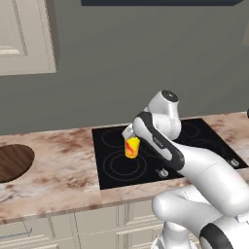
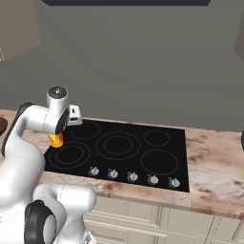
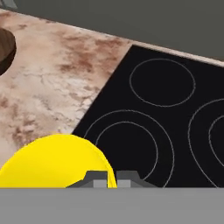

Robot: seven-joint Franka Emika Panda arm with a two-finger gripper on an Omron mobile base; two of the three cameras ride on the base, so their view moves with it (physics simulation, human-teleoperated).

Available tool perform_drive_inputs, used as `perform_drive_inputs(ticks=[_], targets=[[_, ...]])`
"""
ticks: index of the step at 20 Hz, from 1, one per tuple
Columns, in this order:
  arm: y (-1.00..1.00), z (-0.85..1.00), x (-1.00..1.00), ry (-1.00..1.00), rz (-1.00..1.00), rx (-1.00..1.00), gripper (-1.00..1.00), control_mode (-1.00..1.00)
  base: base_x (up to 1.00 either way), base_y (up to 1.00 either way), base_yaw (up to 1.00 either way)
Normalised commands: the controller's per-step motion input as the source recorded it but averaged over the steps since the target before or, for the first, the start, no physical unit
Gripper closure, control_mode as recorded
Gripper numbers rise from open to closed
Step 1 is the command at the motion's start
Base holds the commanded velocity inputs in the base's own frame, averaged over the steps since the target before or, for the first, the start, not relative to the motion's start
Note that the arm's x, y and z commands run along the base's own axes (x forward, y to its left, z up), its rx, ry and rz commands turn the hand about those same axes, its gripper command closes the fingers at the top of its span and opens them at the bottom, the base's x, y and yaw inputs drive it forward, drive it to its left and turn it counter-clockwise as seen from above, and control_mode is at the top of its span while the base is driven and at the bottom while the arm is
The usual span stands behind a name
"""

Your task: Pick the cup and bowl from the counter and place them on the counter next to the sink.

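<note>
My gripper [image 1: 129,134] is shut on the rim of the small yellow cup [image 1: 132,148] with red blotches. It holds the cup over the left part of the black cooktop [image 1: 146,163]. In the hand view the cup [image 3: 54,162] shows as a yellow disc at the bottom left, and the two fingertips [image 3: 97,179] sit close together at its edge. The dark brown wooden bowl [image 1: 12,162] rests on the marble counter [image 1: 63,170] far to the left, cut off by the frame edge; the hand view shows part of this bowl [image 3: 5,50] at its left edge. The sink is out of view.
The cooktop [image 2: 119,147] has a row of knobs [image 2: 133,177] along its front edge. Marble counter [image 2: 214,167] continues to its right. A grey wall [image 1: 121,63] runs behind, with a cream upper cabinet [image 1: 24,34] at the left.
</note>
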Motion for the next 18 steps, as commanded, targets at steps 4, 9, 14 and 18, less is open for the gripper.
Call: perform_drive_inputs(ticks=[4, 9, 14, 18], targets=[[-0.61, 0.29, -0.03, 0.32, -0.25, 0.0, 1.0, -1.0, 0.0, 0.0, 0.0], [-0.37, 0.05, -0.15, 0.07, -0.13, 0.07, 1.0, -1.0, 0.0, 0.0, 0.0], [-0.39, 0.0, -0.23, 0.0, -0.02, 0.15, 1.0, -1.0, 0.0, 0.0, 0.0], [-0.47, 0.0, -0.2, -0.05, -0.03, 0.16, 1.0, -1.0, 0.0, 0.0, 0.0]])
